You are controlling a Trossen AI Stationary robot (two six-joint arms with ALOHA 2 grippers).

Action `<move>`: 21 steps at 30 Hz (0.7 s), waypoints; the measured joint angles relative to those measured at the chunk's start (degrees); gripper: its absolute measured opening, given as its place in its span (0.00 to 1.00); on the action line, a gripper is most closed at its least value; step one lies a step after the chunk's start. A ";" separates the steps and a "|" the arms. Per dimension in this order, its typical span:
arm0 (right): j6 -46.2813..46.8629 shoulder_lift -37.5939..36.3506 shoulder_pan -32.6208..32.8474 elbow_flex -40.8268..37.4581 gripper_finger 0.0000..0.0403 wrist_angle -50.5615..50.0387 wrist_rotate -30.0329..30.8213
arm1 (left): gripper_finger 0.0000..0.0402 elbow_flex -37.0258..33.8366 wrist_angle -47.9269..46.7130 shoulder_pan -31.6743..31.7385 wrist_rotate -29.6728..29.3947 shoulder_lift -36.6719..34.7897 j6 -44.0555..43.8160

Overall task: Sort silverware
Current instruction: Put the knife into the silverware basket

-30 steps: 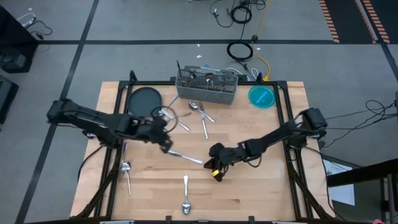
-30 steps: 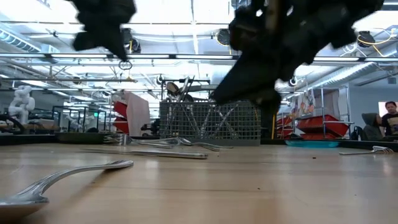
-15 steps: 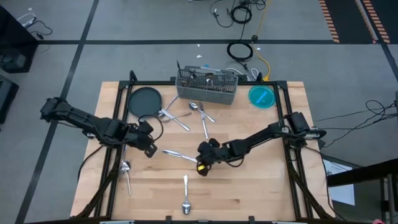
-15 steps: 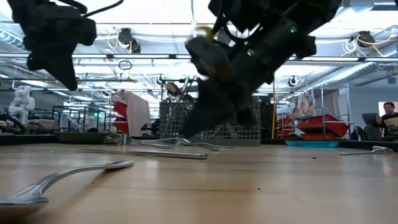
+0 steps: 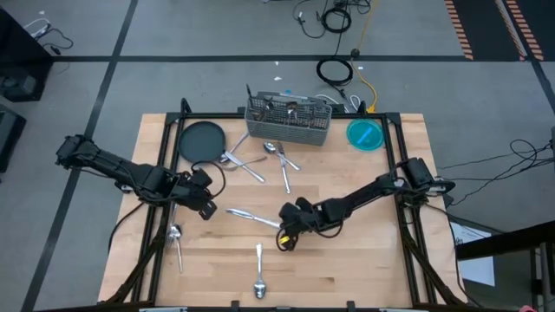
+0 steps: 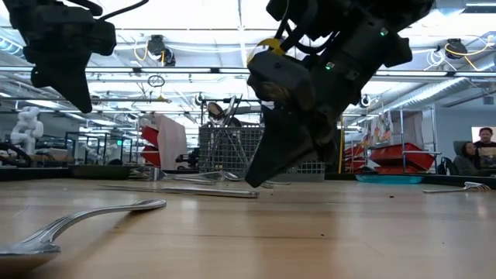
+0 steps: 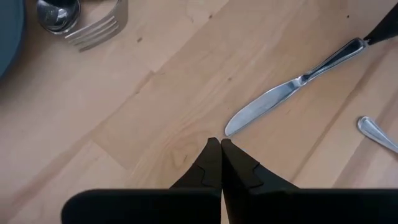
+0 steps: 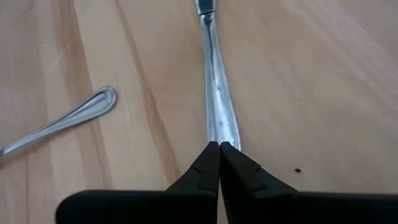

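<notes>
Pale wooden planks of the bench (image 5: pixel 364 260) carry the scattered silverware. A slim shiny metal table knife (image 5: pixel 253 217) lies flat near the bench's middle; in the right wrist view its handle (image 8: pixel 219 106) runs straight to the tips of the right end effector (image 5: pixel 283 239), whose fingers are pressed together at the handle's end with no gap between them; whether they pinch the handle cannot be told. A silver spoon (image 5: pixel 258 279) lies nearer the front edge, and another spoon and fork pair (image 5: pixel 176 238) lies by the left edge. More forks and spoons (image 5: pixel 276 160) lie just in front of the grey wire-mesh caddy (image 5: pixel 289 121), beside the dark round plate (image 5: pixel 201 140). A round teal dish (image 5: pixel 365 134) sits at the far right. The left end effector (image 5: pixel 206 211) hovers left of the knife's blade (image 7: pixel 264 107), fingers closed together, holding nothing.
</notes>
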 joint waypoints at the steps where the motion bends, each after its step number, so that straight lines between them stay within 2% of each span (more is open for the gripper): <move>1: -0.12 0.00 0.02 0.00 0.00 0.00 -0.05 | 0.00 0.00 0.02 0.00 -0.06 -0.04 0.00; 17: -1.20 0.79 -0.06 0.07 0.00 -2.31 -0.11 | 0.02 -1.12 0.98 0.00 -2.18 -0.02 -0.59; 21: -1.20 0.81 -0.04 0.09 0.00 -2.55 -0.11 | 0.03 -5.43 7.40 0.00 -0.70 -0.02 -0.91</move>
